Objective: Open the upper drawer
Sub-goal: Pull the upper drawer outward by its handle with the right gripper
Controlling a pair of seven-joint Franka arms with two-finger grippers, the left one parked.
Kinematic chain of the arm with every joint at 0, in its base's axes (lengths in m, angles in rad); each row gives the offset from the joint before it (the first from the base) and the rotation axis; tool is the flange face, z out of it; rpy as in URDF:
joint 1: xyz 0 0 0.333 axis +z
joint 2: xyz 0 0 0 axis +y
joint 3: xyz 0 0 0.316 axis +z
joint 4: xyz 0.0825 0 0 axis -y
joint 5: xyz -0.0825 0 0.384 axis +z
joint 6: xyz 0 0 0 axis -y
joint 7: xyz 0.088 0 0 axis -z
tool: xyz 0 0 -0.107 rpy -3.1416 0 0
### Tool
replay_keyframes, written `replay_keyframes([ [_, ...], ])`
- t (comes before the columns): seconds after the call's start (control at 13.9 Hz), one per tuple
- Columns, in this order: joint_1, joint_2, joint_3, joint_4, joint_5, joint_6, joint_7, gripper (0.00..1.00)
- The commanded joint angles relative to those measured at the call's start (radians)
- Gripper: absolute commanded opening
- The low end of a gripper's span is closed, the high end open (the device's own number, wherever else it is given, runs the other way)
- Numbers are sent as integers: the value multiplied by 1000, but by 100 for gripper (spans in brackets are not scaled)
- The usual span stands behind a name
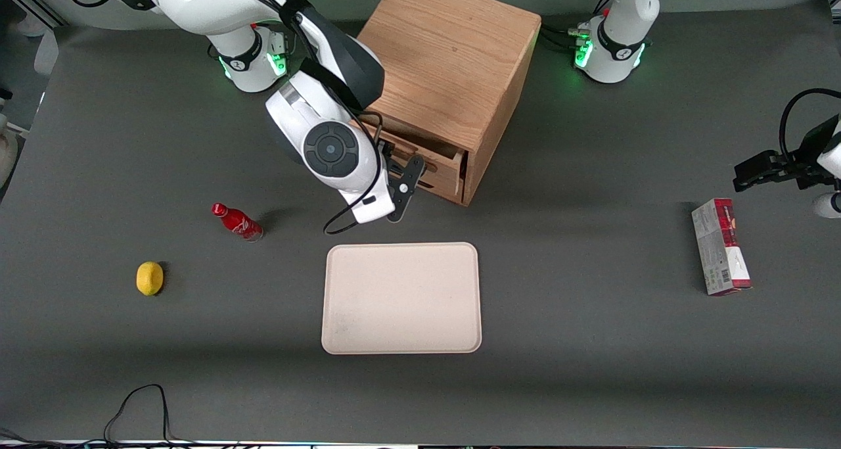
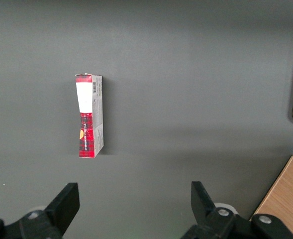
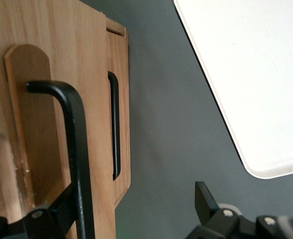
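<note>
Two oak drawers front the wooden cabinet (image 1: 453,54); the upper drawer (image 1: 439,158) stands pulled partly out, its plain wood interior showing. The hand (image 3: 136,214) sits at the drawer's front, fingers spread wide with the black wire handle (image 3: 76,149) passing between them, one finger (image 3: 206,199) hanging clear over the grey surface (image 1: 591,304). A pale tray (image 1: 402,298) lies nearer the front camera.

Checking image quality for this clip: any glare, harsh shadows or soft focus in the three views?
Front view: even light, soft shadows by the cabinet and cola bottle, green base LEDs glowing. Right wrist view: upper drawer handle near the gripper looks slightly soft. Left wrist view: sharp, no glare.
</note>
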State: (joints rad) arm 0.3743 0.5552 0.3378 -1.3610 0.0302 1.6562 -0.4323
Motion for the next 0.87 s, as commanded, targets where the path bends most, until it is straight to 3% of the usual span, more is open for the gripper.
replay_keyframes([
  [0.0,-24,17,1,29,5,29,-23,100],
  [0.79,-54,55,0,68,-1,74,-75,100],
])
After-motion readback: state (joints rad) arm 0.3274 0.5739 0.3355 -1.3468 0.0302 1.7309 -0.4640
